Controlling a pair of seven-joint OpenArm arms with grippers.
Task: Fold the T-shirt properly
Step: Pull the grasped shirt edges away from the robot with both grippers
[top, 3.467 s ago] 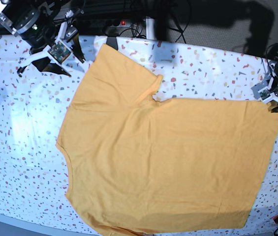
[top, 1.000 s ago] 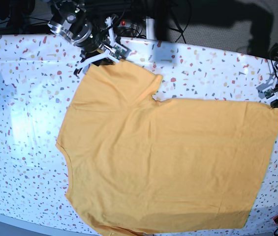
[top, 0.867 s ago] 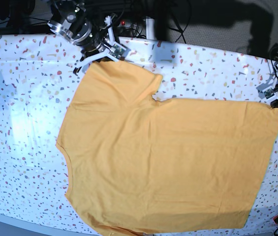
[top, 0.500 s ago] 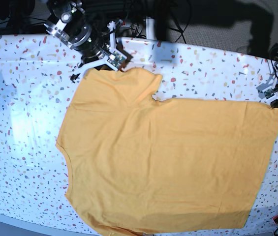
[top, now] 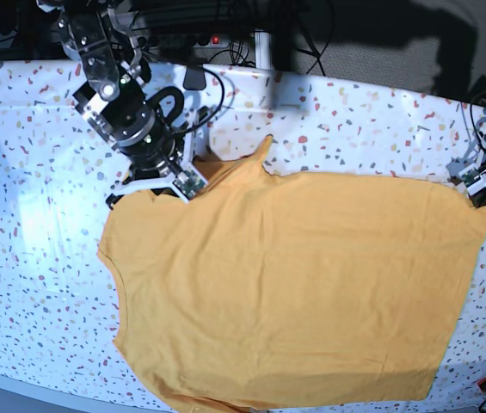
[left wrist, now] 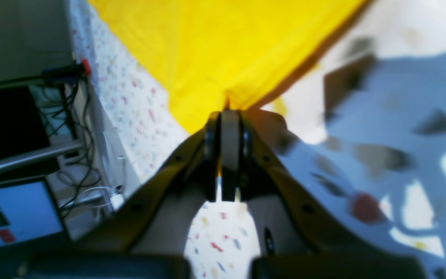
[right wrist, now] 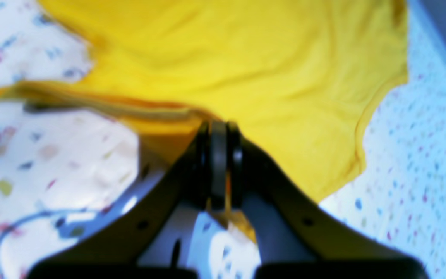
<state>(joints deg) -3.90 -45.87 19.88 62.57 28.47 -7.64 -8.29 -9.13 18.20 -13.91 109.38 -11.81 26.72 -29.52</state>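
The orange-yellow T-shirt [top: 294,284] lies spread on the speckled table, plain side up; no lettering shows. My right gripper [top: 187,186], on the base view's left, is shut on the sleeve's edge and holds it folded over towards the shirt's body. In the right wrist view the cloth [right wrist: 265,77] bunches into a fold at the shut gripper [right wrist: 218,130]. My left gripper [top: 476,182], at the base view's right edge, is shut on the shirt's far right corner. In the left wrist view the cloth [left wrist: 227,46] runs into the shut gripper [left wrist: 229,116].
The white speckled table cover [top: 36,241] surrounds the shirt. Cables and a power strip [top: 217,39] lie along the back edge. A monitor [left wrist: 14,217] stands beside the table in the left wrist view. The front table edge is just below the shirt's hem.
My right gripper closed on the sleeve at the back and dragged it forward and left over the shirt, bunching the sleeve up into a raised point. The left gripper stayed at the right corner.
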